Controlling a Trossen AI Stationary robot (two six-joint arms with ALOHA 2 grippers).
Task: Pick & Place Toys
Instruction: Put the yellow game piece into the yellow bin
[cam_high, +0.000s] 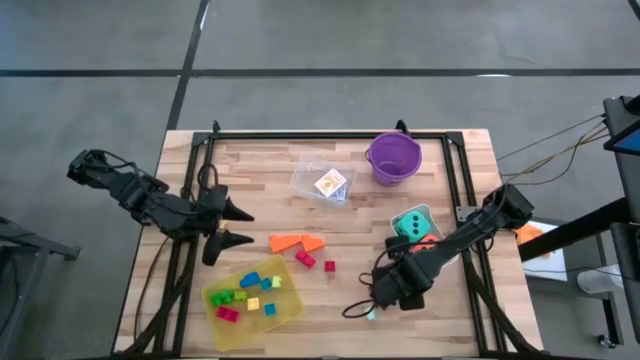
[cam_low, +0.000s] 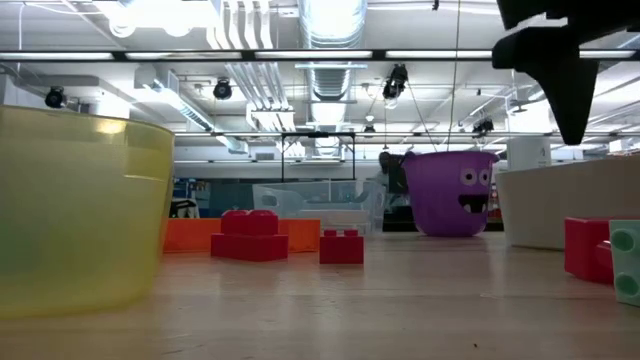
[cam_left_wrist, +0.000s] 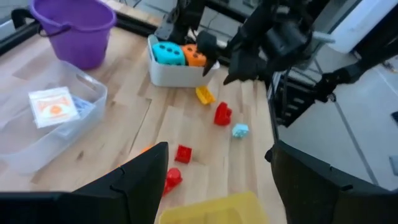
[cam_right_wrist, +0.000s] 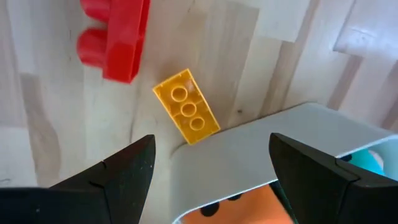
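My right gripper (cam_right_wrist: 211, 180) hangs open, pointing down, above a yellow brick (cam_right_wrist: 186, 106) that lies flat on the table against the white tray (cam_right_wrist: 267, 149). A red brick (cam_right_wrist: 115, 37) lies just beyond it. The tray holds a teal die (cam_left_wrist: 168, 53) and an orange die (cam_left_wrist: 196, 57). My left gripper (cam_high: 238, 226) waits open above the table's left side, holding nothing. Two red bricks (cam_high: 305, 260) and orange wedges (cam_high: 297, 242) lie mid-table. The yellow tray (cam_high: 290, 310) near the front holds several coloured bricks.
A purple bucket (cam_high: 394, 157) stands at the far right. A clear tub (cam_high: 305, 172) with a card pack (cam_high: 329, 183) sits at the far middle. A light blue brick (cam_left_wrist: 240, 130) lies near the right gripper. Bare wood shows between the wedges and the tub.
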